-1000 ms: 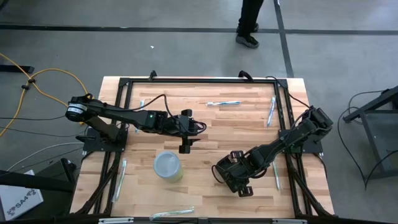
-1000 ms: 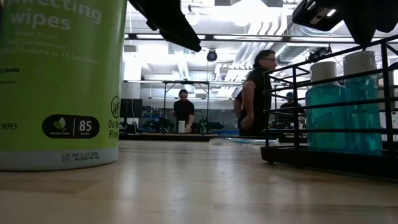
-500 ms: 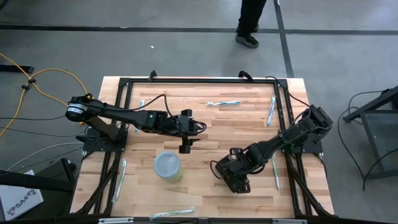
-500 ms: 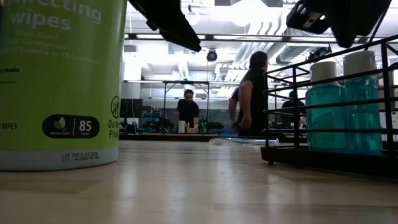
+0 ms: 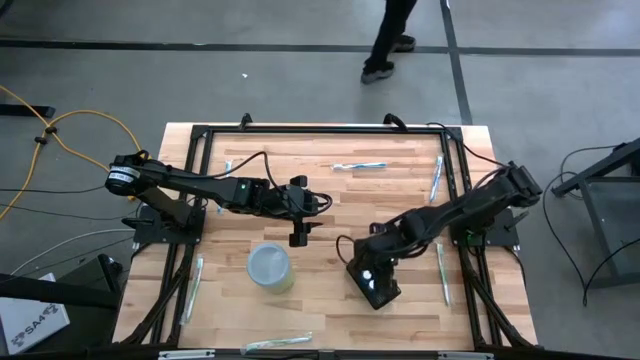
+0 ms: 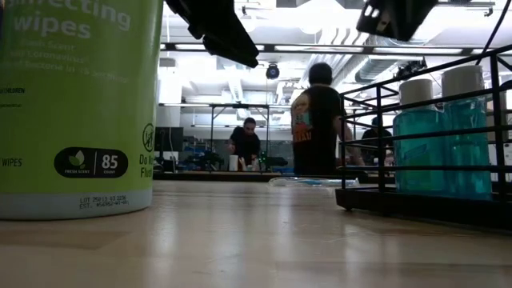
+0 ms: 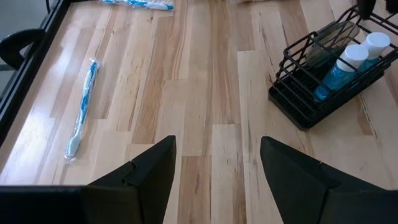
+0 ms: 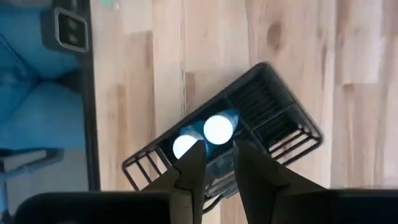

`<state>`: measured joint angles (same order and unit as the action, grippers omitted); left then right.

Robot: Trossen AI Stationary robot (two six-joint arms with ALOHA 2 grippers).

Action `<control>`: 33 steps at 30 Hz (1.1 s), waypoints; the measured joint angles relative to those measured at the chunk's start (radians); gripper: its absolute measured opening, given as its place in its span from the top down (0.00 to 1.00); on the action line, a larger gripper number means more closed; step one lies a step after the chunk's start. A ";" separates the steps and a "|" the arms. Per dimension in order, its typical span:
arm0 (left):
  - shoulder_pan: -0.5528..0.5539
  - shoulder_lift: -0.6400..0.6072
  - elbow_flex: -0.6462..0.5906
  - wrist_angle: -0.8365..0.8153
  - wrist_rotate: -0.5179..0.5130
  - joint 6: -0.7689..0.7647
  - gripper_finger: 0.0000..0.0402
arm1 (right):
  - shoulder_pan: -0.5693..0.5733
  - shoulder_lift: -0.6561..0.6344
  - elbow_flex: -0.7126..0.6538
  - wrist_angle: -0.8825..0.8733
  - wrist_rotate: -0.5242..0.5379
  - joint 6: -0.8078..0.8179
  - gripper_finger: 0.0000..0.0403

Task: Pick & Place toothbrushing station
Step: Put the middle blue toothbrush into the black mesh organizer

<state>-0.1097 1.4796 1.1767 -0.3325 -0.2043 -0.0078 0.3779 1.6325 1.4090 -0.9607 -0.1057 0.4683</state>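
Right of the table's centre, toothbrushing station point(image 5: 374, 283) stands on the boards, long axis diagonal. Right gripper point(image 8: 218, 163) hangs directly above, fingers narrowly parted, gripping nothing. Wipes canister point(image 5: 269, 267) stands nearby; clear boards between. Left gripper point(image 7: 217, 163) waits mid-table, released.

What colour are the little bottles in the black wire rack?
The bottles are see-through blue with white caps, clearest in the left wrist view.
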 joint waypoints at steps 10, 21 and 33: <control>0.003 0.000 0.000 0.000 -0.019 -0.024 0.44 | -0.077 -0.105 0.000 -0.035 0.232 -0.097 0.82; 0.003 0.000 0.000 0.000 -0.019 -0.008 0.44 | -0.319 -0.104 0.000 -0.093 0.236 -0.307 0.82; 0.003 0.000 -0.001 0.000 -0.020 -0.007 0.44 | -0.649 -0.080 0.000 -0.119 0.225 -0.678 0.82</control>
<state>-0.1070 1.4796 1.1759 -0.3328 -0.2241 -0.0151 -0.2716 1.5530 1.4090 -1.0799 0.1197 -0.2093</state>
